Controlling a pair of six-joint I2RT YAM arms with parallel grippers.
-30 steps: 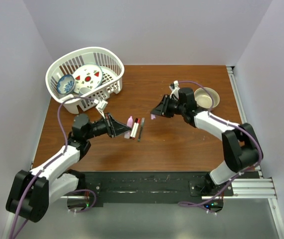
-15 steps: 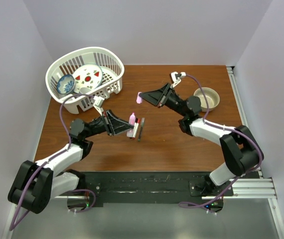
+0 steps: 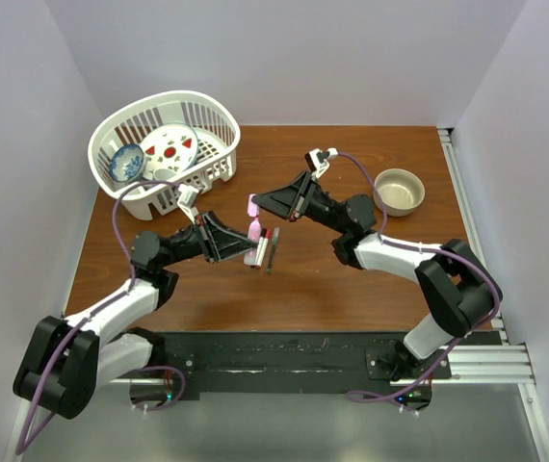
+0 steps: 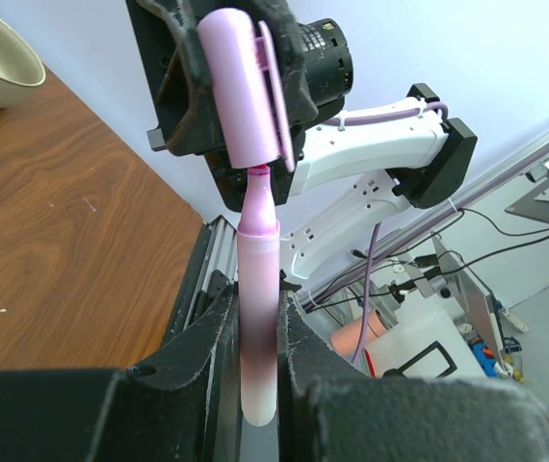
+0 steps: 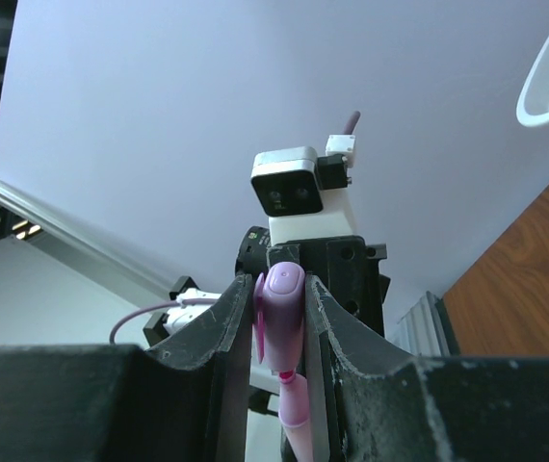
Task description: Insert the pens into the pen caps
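My left gripper [image 3: 247, 243] is shut on the short pink pen [image 3: 254, 229] and holds it tip-up above the table. My right gripper [image 3: 259, 205] is shut on the pink pen cap [image 3: 251, 205] just above that tip. In the left wrist view the pen [image 4: 258, 289] stands between my fingers, and its tip just enters the mouth of the cap [image 4: 246, 91]. The right wrist view shows the cap [image 5: 282, 322] clamped with the pen [image 5: 296, 416] below it. The white pen with a red end [image 3: 263, 248] and the dark pen [image 3: 273, 248] lie side by side on the table. Other caps, red and black, are in view.
A white plastic basket [image 3: 219, 120] with a plate and a blue bowl stands at the back left. A beige bowl [image 3: 399, 190] sits at the back right. Both arms meet over the middle of the brown table [image 3: 352, 289].
My right gripper has swung left with the pink cap, up to the pen's tip. My left gripper has raised the pink pen slightly to meet it.
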